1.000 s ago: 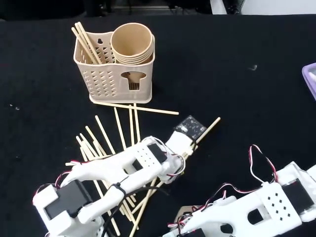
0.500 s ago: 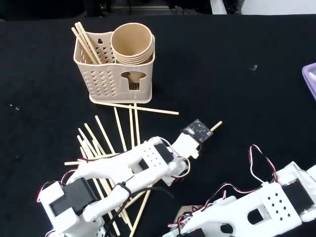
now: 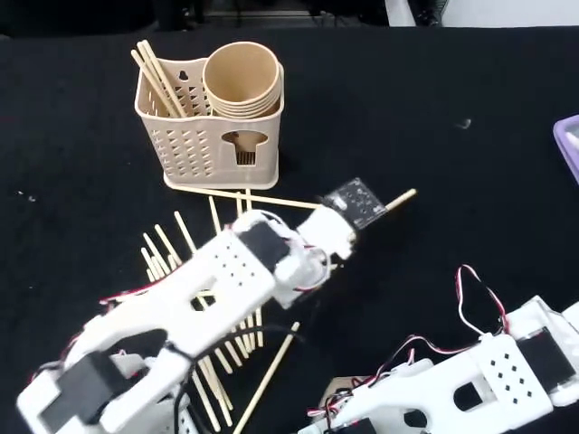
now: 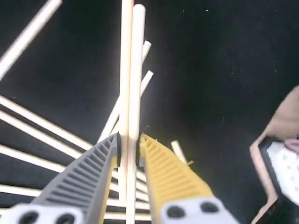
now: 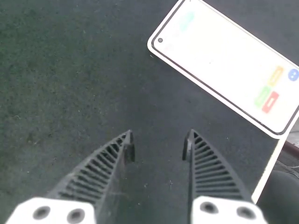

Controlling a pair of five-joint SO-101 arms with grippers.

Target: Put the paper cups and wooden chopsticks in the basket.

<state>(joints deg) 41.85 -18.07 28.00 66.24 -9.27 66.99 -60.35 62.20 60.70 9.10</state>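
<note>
Left fingers (image 4: 163, 177) closed tight on two wooden chopsticks (image 4: 136, 70) hold them lengthwise above the bench (image 3: 434, 108), just in front of the basket (image 3: 208, 149). This is likely for carrying to the slot beside the paper cups (image 3: 241, 77). Loose chopsticks (image 3: 181, 249) lie before the basket. Right fingers (image 5: 103, 177), spread wide, grip nothing. No writing is legible.

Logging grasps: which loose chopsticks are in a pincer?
The two chopsticks clamped in the left pincer, their tips jutting out beyond it; the rest lie on the table.
</note>
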